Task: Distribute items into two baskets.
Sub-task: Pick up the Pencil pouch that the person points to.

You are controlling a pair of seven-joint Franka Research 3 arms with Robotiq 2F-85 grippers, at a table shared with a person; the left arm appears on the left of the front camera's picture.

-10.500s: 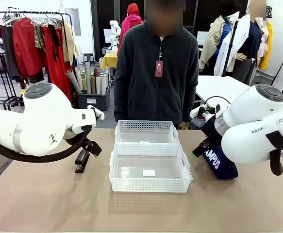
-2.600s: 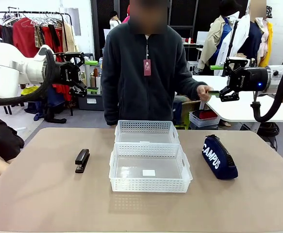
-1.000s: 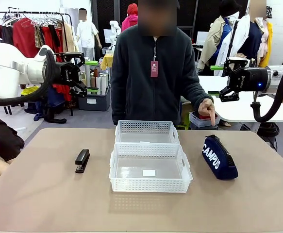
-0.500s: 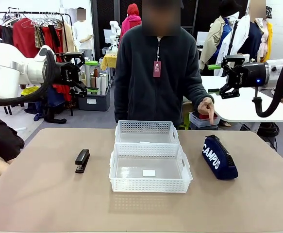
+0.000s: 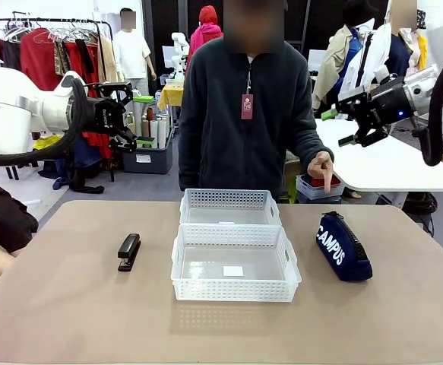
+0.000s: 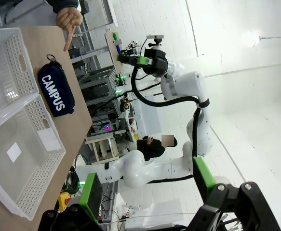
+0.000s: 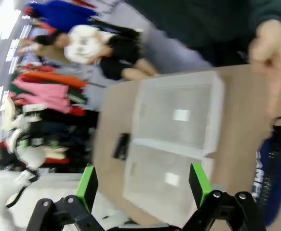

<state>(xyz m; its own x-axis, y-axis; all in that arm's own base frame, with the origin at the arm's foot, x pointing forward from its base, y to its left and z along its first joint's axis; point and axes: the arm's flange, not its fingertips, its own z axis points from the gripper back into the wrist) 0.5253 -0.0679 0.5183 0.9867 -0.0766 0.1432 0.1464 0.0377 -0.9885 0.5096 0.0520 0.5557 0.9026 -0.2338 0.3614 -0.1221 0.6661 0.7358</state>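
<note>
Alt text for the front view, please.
A person's hand points down toward the navy CAMPUS pouch, right of the near basket and far basket, both empty; a black stapler lies left. The left gripper and right gripper hover open.

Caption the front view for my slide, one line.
A person's hand points at the pouch beside the near basket and far basket, stapler opposite, left gripper and right gripper raised open.

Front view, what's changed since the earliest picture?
Both arms lifted off the table: left end effector away from the stapler, right end effector away from the pouch, recently tilting downward. The person's hand now points down at the pouch. Stapler, pouch and baskets stayed put.
</note>
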